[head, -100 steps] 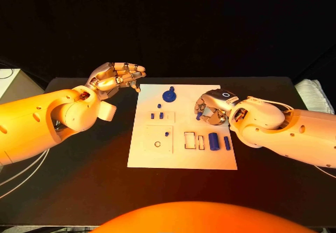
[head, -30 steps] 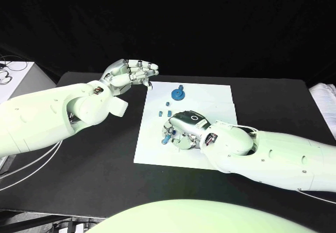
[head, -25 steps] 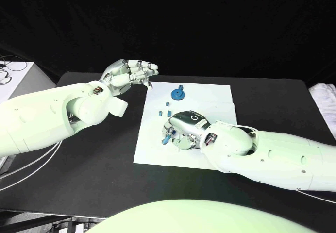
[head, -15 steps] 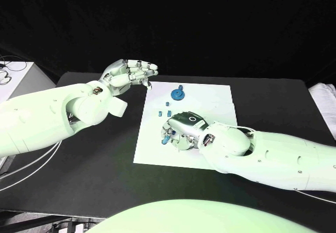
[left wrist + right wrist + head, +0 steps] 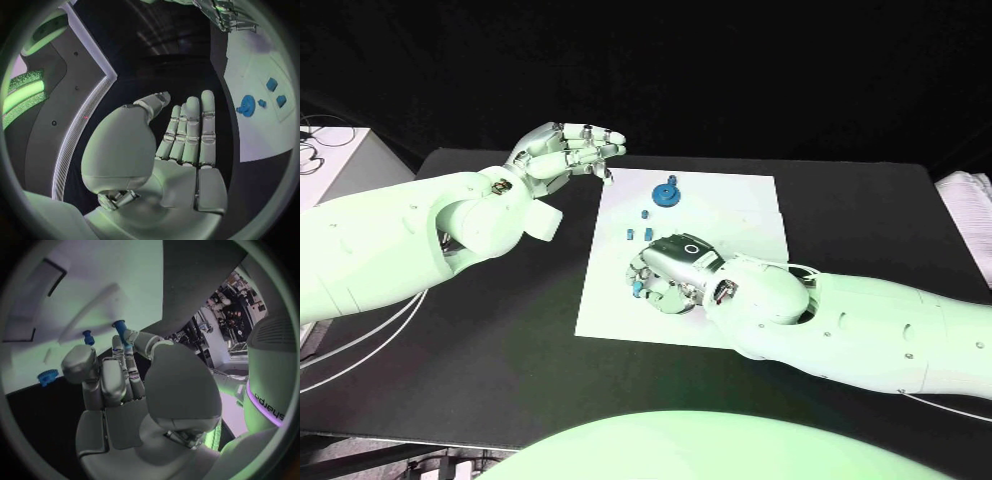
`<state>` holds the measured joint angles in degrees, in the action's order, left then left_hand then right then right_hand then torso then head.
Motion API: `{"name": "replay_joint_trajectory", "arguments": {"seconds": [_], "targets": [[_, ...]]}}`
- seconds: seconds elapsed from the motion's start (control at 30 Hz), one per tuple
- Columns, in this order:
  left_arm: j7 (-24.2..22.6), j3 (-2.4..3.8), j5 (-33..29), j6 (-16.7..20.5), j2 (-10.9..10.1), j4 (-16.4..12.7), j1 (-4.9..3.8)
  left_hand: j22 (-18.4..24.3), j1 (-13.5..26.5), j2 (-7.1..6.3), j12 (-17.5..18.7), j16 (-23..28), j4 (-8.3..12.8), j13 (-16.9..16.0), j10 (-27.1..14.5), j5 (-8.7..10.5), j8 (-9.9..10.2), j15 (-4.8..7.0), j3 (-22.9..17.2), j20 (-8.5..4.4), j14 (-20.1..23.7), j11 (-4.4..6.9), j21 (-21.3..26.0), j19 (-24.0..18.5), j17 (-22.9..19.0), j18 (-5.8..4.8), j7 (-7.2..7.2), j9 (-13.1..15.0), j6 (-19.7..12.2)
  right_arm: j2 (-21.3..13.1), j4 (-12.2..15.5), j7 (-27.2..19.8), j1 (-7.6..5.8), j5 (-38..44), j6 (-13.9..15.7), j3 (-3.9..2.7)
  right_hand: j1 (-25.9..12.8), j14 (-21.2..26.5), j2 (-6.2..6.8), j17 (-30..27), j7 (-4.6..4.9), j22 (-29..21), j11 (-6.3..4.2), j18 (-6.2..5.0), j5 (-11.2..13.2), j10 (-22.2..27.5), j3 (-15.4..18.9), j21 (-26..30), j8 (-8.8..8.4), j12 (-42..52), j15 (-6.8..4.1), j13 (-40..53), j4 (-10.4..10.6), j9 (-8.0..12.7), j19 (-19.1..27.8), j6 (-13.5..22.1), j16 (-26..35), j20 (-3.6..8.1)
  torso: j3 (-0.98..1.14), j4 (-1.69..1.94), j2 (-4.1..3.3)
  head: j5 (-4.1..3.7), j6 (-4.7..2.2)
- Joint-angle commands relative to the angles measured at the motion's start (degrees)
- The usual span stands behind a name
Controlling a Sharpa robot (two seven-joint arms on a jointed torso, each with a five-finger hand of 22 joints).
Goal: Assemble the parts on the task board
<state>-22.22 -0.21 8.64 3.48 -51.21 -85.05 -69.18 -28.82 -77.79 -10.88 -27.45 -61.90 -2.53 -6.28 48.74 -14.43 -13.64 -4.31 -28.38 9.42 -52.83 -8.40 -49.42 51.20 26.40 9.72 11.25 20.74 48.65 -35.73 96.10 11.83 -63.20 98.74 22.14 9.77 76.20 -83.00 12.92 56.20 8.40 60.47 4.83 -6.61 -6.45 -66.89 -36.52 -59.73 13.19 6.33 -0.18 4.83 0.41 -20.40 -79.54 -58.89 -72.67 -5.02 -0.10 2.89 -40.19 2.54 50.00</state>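
My right hand hung low over the board, pinching a small blue peg; a tilt could jam it. My left hand hovered empty, fingers apart, far-left.

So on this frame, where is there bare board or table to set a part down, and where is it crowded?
Bare: the task board's far right area beside the blue gear, its near left corner, and the black table left of the board. Crowded: the board's middle left, where the right hand hangs over small blue parts. The left hand hovers off the far left corner.
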Motion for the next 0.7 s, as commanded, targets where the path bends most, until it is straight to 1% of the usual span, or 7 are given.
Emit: {"name": "replay_joint_trajectory", "arguments": {"seconds": [0.03, 0.23, 0.43, 0.47, 0.5, 0.6, 0.7], "targets": [[-0.2, 0.04, -0.2, -1.0, 0.0, -0.1, -0.01, 0.1, -0.3, 0.17, 0.3, 0.3, -0.1, 0.1, -0.3, -0.17, -0.2, -0.12, 0.2, 0.23, 0.3, -0.10, 0.3, 0.0, -0.1, 0.78, 0.37, -0.1, 0.0, -0.1, 0.0, -1.8, 0.37, -0.9, 0.4, 0.26, 0.3, 3.0, 1.77, -5.7, 0.50, -5.0, 0.86, -1.16, 0.1, 4.1, 0.7, 5.9, -1.33, -1.7, 0.79, -1.1, -0.4, 0.7, 3.0, 2.0, 3.3, -0.67, 0.03, -0.04, -0.02, -0.03, 0.00], [0.0, 0.04, -0.2, -1.2, 0.0, 0.0, -0.01, 0.1, -0.2, 0.18, 0.4, 0.3, -0.1, 0.1, -0.4, -0.17, -0.2, -0.14, 0.2, 0.25, 0.3, -0.12, 0.3, 0.0, -0.1, 0.78, 0.37, -0.1, 0.0, -0.5, 0.0, -1.8, 0.38, -1.0, 2.5, 0.28, 1.7, 6.5, 1.72, -10.9, 0.98, -10.1, 1.60, -2.35, -0.2, 9.0, 3.8, 12.2, -3.33, -1.5, 1.44, -1.0, -1.2, 1.3, 6.2, 4.8, 5.7, -1.54, 0.06, -0.03, 0.01, -0.15, 0.00], [0.1, 0.04, -0.2, -1.3, 0.1, 0.0, -0.01, 0.1, -0.2, 0.17, 0.4, 0.3, -0.1, 0.1, -0.4, -0.17, -0.2, -0.14, 0.3, 0.25, 0.4, -0.12, 0.3, 0.0, -0.1, 0.78, 0.38, -0.1, 0.0, -1.3, 0.5, -1.8, 0.39, -1.1, 4.5, 0.29, 3.8, 9.6, 0.67, -15.4, 1.09, -14.2, 2.14, -3.22, -0.5, 13.0, 8.9, 17.4, -4.93, -0.2, 1.92, -0.9, -1.2, 2.0, 8.8, 6.6, 7.4, -2.05, 0.08, 0.01, -0.01, -0.46, 0.00], [0.1, 0.04, -0.2, -1.3, 0.0, 0.0, -0.01, 0.1, -0.2, 0.17, 0.4, 0.3, -0.1, 0.1, -0.4, -0.17, -0.2, -0.14, 0.3, 0.25, 0.4, -0.12, 0.3, 0.0, -0.1, 0.78, 0.38, -0.1, 0.0, -1.6, 0.7, -1.8, 0.39, -1.2, 5.0, 0.29, 5.2, 12.6, -0.09, -20.4, 0.80, -17.1, 2.63, -3.74, -0.7, 15.5, 12.1, 21.2, -5.73, -0.2, 2.30, -1.0, -0.9, 2.5, 10.9, 7.6, 10.3, -2.37, 0.08, 0.00, -0.01, -0.50, 0.00], [0.1, 0.04, -0.2, -1.3, 0.0, 0.0, -0.01, 0.1, -0.2, 0.17, 0.4, 0.3, -0.1, 0.1, -0.4, -0.17, -0.2, -0.14, 0.3, 0.25, 0.4, -0.12, 0.3, 0.0, -0.1, 0.78, 0.38, -0.1, 0.0, -1.9, 0.9, -1.8, 0.38, -1.2, 5.4, 0.29, 6.9, 13.4, -0.81, -22.3, 0.57, -17.5, 2.84, -3.82, -0.8, 16.8, 15.4, 21.8, -6.09, 0.4, 2.48, -0.9, -0.1, 2.8, 11.1, 7.8, 11.1, -2.59, 0.09, -0.02, 0.00, -0.50, 0.00], [0.2, 0.04, -0.2, -1.3, 0.0, 0.1, -0.01, 0.1, -0.2, 0.17, 0.4, 0.3, -0.1, 0.1, -0.4, -0.17, -0.2, -0.14, 0.3, 0.25, 0.4, -0.12, 0.3, 0.0, -0.1, 0.78, 0.38, -0.1, 0.0, -3.4, 2.3, -2.0, 0.35, -1.7, 6.7, 0.21, 9.5, 13.9, -1.00, -23.5, 0.56, -17.9, 3.04, -3.85, -1.0, 18.4, 19.7, 22.7, -6.89, 1.7, 2.68, -0.9, 2.4, 3.4, 11.2, 8.5, 11.1, -2.77, 0.10, -0.10, 0.06, -0.60, 0.00], [0.2, 0.03, -0.2, -1.3, 0.0, 0.2, -0.01, 0.1, -0.2, 0.17, 0.4, 0.3, -0.1, 0.1, -0.4, -0.17, -0.2, -0.14, 0.3, 0.25, 0.4, -0.12, 0.3, 0.0, -0.1, 0.78, 0.38, -0.1, 0.0, -5.3, 3.8, -2.2, 0.11, -2.8, 7.8, -0.04, 11.3, 13.9, -0.87, -24.4, 0.49, -18.3, 2.96, -3.88, -1.0, 18.8, 21.7, 23.3, -7.20, 3.4, 2.63, -0.8, 5.4, 3.8, 10.9, 8.3, 10.9, -2.78, 0.08, -0.14, 0.10, -0.99, -0.07]]}}
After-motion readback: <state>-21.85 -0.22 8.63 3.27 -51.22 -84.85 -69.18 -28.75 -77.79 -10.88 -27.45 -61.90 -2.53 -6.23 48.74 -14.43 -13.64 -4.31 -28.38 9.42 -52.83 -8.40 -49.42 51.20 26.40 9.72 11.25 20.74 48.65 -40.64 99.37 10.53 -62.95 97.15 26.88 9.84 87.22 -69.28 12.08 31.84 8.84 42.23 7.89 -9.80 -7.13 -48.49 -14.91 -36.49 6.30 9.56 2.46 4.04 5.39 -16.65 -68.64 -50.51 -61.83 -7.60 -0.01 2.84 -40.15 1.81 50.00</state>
